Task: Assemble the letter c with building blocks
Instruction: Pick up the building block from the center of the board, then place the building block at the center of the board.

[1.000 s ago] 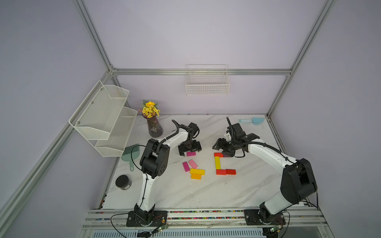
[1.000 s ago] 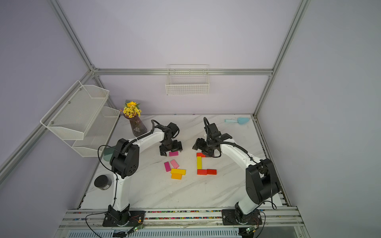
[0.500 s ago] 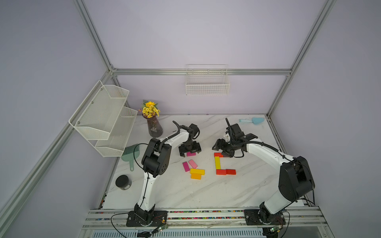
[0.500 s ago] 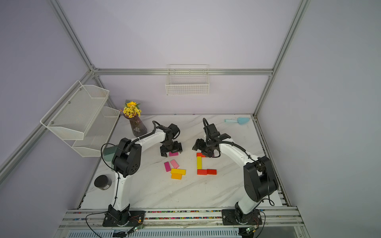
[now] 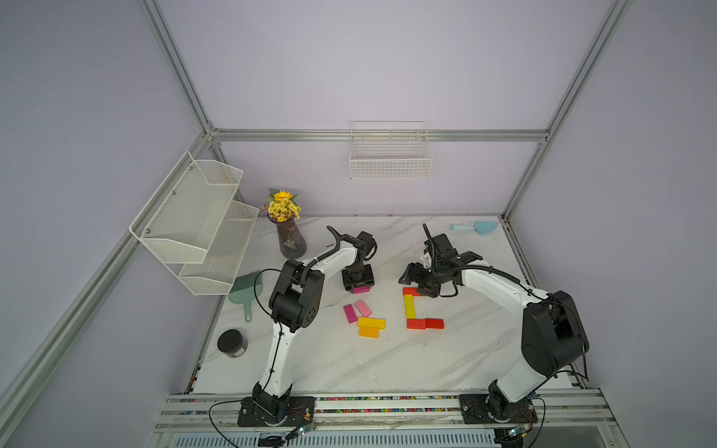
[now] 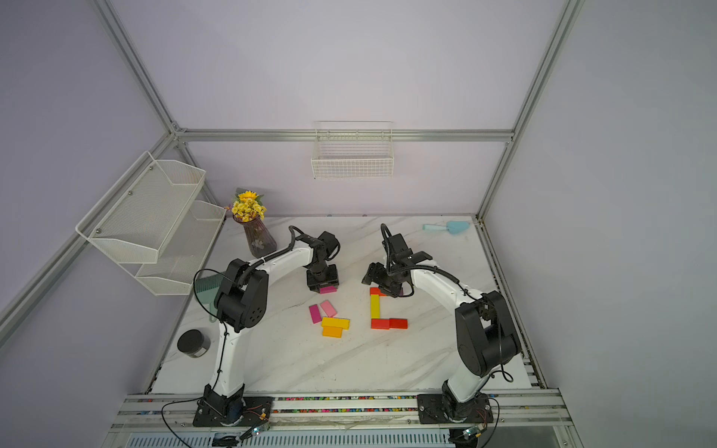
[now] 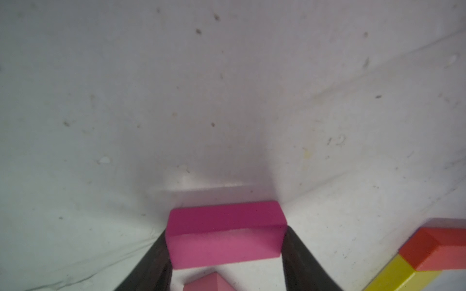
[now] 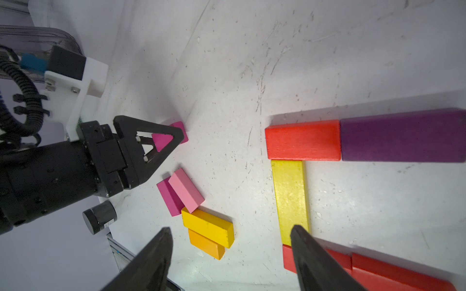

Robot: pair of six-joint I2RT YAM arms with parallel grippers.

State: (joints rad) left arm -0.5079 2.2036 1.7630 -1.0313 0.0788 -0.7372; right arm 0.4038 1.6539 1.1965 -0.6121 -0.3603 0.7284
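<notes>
One magenta block [image 7: 222, 241] (clamped end to end in the left gripper [image 7: 226, 233]) sits low at the marble table [image 5: 349, 368], just behind the loose blocks [image 5: 371, 322] (pink, magenta, yellow, orange). We see the right gripper [image 8: 230, 228] spread wide, holding nothing, over the red-yellow-purple C [image 5: 409, 306].

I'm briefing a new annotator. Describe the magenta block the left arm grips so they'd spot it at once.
On the marble table, find the flower vase; just right of it in a top view is the left pincer, shut on a magenta block. The other magenta block lies free beside a pink block.
</notes>
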